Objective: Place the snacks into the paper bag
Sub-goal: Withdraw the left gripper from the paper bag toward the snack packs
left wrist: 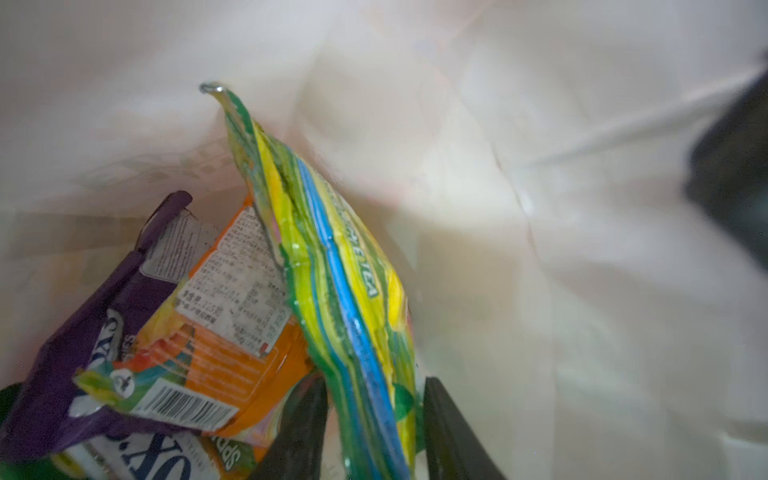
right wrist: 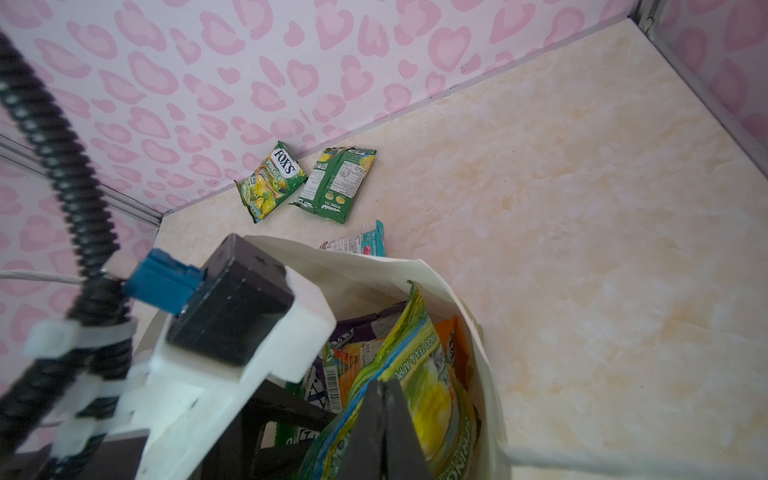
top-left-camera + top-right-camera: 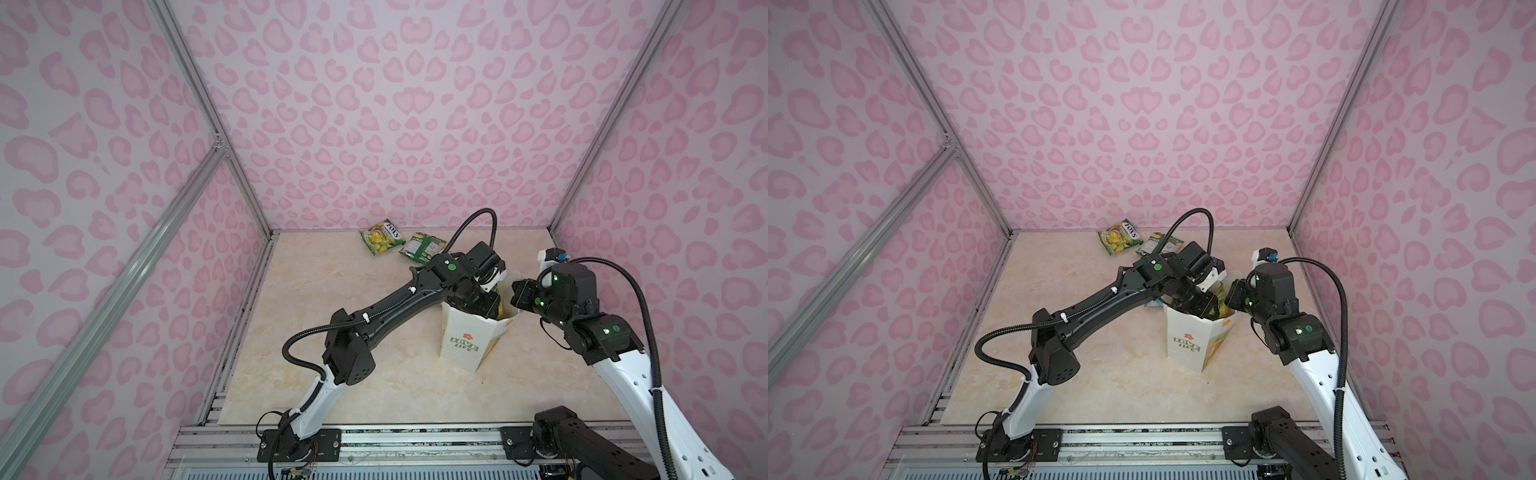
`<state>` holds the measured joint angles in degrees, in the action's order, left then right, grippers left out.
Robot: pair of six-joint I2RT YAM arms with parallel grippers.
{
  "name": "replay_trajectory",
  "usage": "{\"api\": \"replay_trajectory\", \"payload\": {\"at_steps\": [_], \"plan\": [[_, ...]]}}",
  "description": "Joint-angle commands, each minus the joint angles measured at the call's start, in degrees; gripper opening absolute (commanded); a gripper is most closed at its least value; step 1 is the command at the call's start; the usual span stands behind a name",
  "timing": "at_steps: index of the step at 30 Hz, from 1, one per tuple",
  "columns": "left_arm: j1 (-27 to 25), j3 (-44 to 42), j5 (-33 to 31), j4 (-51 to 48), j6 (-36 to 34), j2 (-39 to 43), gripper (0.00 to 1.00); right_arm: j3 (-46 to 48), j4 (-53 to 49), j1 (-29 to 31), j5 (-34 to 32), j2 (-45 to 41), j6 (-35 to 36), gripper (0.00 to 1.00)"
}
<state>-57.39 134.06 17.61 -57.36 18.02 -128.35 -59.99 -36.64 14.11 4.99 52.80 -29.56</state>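
The tall white paper bag with the green "LOVE LIFE" print (image 3: 461, 345) stands upright on the cream marbled desk (image 3: 353, 332), right of its middle and nearer the right edge than the left, with its mouth open upward. The left claw (image 1: 376, 386) reaches down into that mouth. Its two dark fingers (image 1: 299, 428) stand apart with a glossy green-yellow packet with a blue stripe (image 1: 353, 291) hanging edge-up between them, and I cannot tell whether either finger presses on it. Beside that packet, deeper in the bag, lie a crumpled orange packet with a barcode (image 1: 232, 332) and a purple packet (image 1: 62, 353), the orange one resting on the purple. The right claw (image 2: 384, 386) sits at the right side of the bag's rim (image 2: 457, 291) with its fingers closed tight together. The striped packet shows just behind them in the right wrist view, and what they pinch, if anything, cannot be made out. A thin black cable (image 2: 582, 461) trails from the arm near that claw. Three snacks are on the desk outside the bag. A green-yellow "FOX'S" packet (image 3: 382, 236) lies flat near the middle of the far edge. A dark green packet (image 3: 424, 248) lies just beside it on the right, label side up. A teal-white packet (image 2: 361, 243) lies close by the bag on its far side, mostly hidden behind the rim.
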Motion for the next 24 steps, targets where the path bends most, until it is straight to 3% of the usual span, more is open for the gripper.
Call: {"api": "replay_trajectory", "payload": {"at_steps": [1,3,4,16,24], "plan": [[0.1,1.1,1.8,-0.3,0.7,0.9,0.54,0.4,1.0,0.0,0.0,0.0,0.2,0.00],[0.2,1.3,3.1,0.5,0.9,2.4,0.74,0.3,1.0,0.0,0.0,0.1,0.3,0.00],[0.4,1.3,3.9,0.9,1.1,3.4,0.98,0.3,1.0,0.0,0.0,0.2,0.4,0.00],[2.3,1.1,9.4,4.6,2.1,14.5,0.97,0.1,1.0,0.0,-0.4,0.5,0.7,0.00],[2.8,-6.4,3.3,8.0,1.0,26.8,0.97,-0.1,1.2,-0.1,-0.7,0.8,0.9,0.00]]}}
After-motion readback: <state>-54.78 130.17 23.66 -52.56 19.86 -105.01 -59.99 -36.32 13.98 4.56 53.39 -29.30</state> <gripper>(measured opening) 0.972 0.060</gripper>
